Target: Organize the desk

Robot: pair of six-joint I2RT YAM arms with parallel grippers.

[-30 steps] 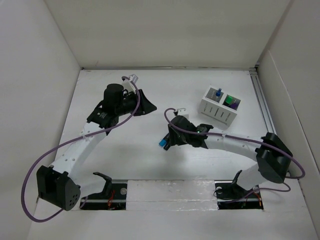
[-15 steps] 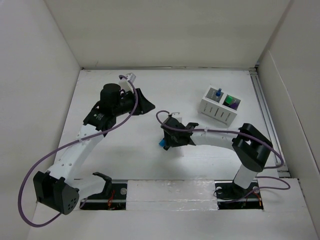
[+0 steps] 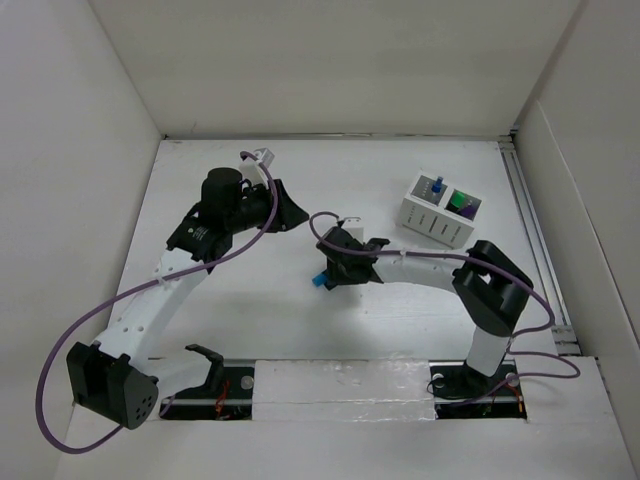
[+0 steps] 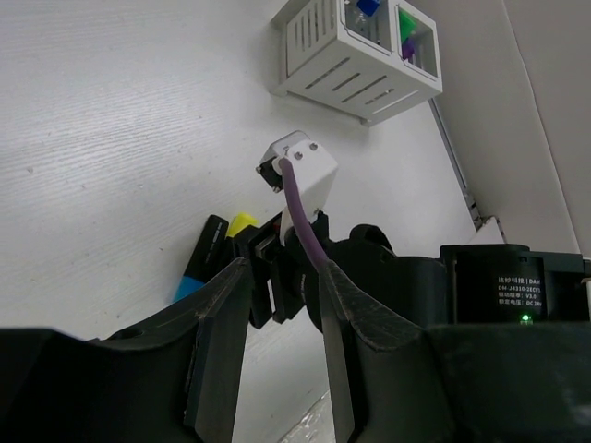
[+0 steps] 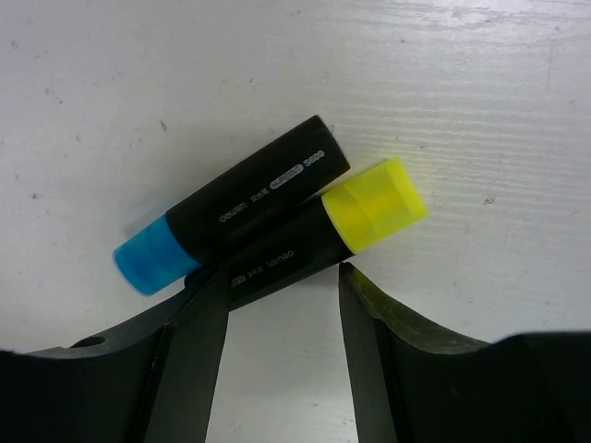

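Note:
Two black markers lie side by side on the white desk (image 3: 400, 165), one with a blue cap (image 5: 249, 208) and one with a yellow cap (image 5: 369, 208). My right gripper (image 5: 280, 274) is low over them and open. Its fingertips (image 5: 214, 286) reach the yellow-capped marker's body, and its jaws are not closed on it. From above, only the blue cap (image 3: 318, 281) shows beside the right gripper (image 3: 328, 276). My left gripper (image 4: 282, 272) hovers at the mid-left of the desk, pointed at the right wrist. Its fingers stand a little apart with nothing between them.
A small white slotted organiser box (image 3: 440, 212) stands at the back right with blue and green items in its top slots. White walls enclose the desk on three sides. A glossy strip (image 3: 340, 385) runs along the near edge between the arm bases.
My right arm has swung left and folded its elbow up, bringing the gripper down onto the two markers; its jaws have narrowed slightly. The left arm has barely shifted.

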